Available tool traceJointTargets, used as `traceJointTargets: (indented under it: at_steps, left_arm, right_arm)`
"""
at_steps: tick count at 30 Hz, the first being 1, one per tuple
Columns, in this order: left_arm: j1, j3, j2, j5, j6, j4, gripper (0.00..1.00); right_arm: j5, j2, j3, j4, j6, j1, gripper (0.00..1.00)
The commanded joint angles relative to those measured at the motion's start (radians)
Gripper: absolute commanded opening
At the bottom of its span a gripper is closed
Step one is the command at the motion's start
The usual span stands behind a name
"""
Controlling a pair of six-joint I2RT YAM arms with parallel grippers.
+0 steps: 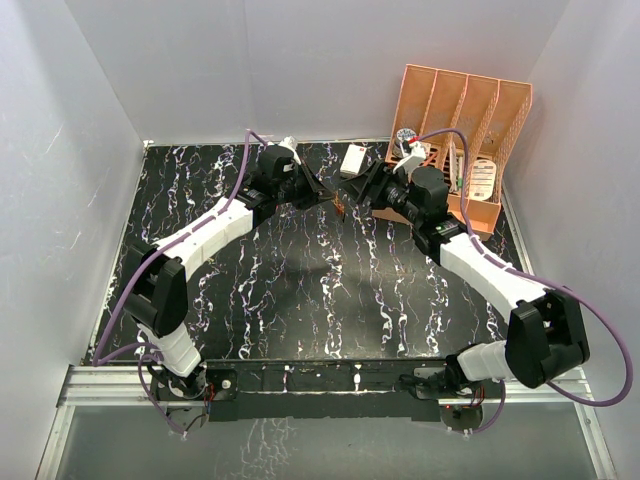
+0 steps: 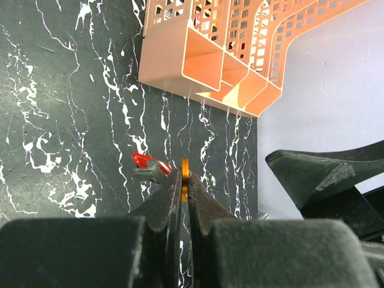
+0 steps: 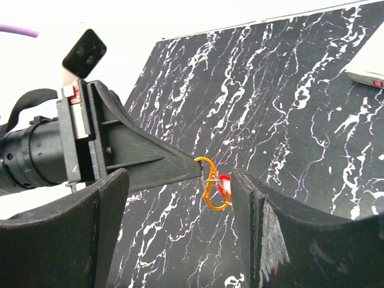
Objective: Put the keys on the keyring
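My left gripper (image 2: 186,180) is shut on the keyring (image 2: 186,171), a small orange wire loop seen edge-on between its fingertips. It holds the loop above the black marbled table (image 1: 300,290). The key's red head (image 2: 143,161) shows just left of the fingertips. In the right wrist view the keyring (image 3: 206,199) hangs from the left fingertips (image 3: 180,168), and the key (image 3: 224,183) lies across the loop, its metal part crossing the wire. My right gripper (image 3: 180,180) is open, one finger on each side of the loop. Its right finger (image 3: 252,198) is right beside the red head. In the top view the two grippers meet at the keyring (image 1: 340,208).
An orange slotted file rack (image 1: 465,130) stands at the back right and shows in the left wrist view (image 2: 210,54). A white rectangular box (image 1: 353,160) lies behind the grippers, its edge in the right wrist view (image 3: 366,75). White walls enclose the table.
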Motion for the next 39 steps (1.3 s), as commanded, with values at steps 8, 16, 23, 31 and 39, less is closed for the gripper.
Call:
traceJointTargets:
  at_steps: [8, 16, 23, 31, 39]
  left_arm:
    - [-0.005, -0.013, -0.063, 0.006, 0.008, -0.003, 0.0]
    - [-0.004, -0.009, -0.069, 0.012, 0.008, 0.003, 0.0]
    - [0.003, 0.0, -0.067, 0.029, 0.0, 0.011, 0.0]
    - [0.007, 0.008, -0.07, 0.036, -0.003, 0.012, 0.0]
    - [0.016, 0.006, -0.067, 0.053, 0.003, 0.014, 0.0]
  right_arm:
    - [0.02, -0.01, 0.0, -0.019, -0.03, -0.013, 0.64]
    - [-0.01, 0.026, 0.007, -0.057, -0.054, -0.013, 0.5]
    - [-0.03, 0.059, 0.028, -0.084, -0.077, -0.013, 0.35]
    - [-0.042, 0.069, 0.025, -0.078, -0.08, -0.014, 0.28]
    - [-0.045, 0.086, 0.036, -0.071, -0.08, -0.014, 0.25]
